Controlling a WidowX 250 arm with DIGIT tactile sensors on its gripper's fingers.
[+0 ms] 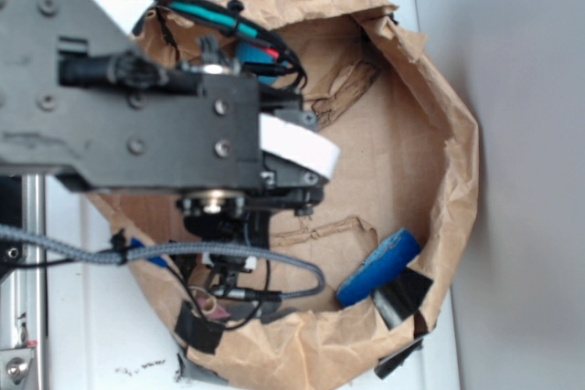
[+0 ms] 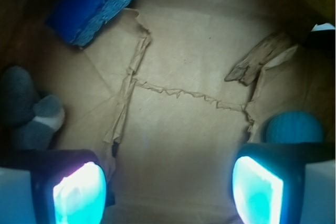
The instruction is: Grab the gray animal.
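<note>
In the wrist view the gray animal, a soft gray plush with a paler patch, lies on the brown paper floor at the left edge. It sits just above my left fingertip. My gripper is open. Its two glowing pads stand wide apart over bare paper with nothing between them. The animal lies outside the jaws, to their left. In the exterior view my arm hangs over the paper bag and some of the animal's gray body shows at the bag's bottom edge.
A teal-blue ball rests right above my right fingertip. A long blue sponge-like block lies at the upper left, and shows in the exterior view as the blue block. The crumpled bag wall rings everything. Torn paper flaps stick up.
</note>
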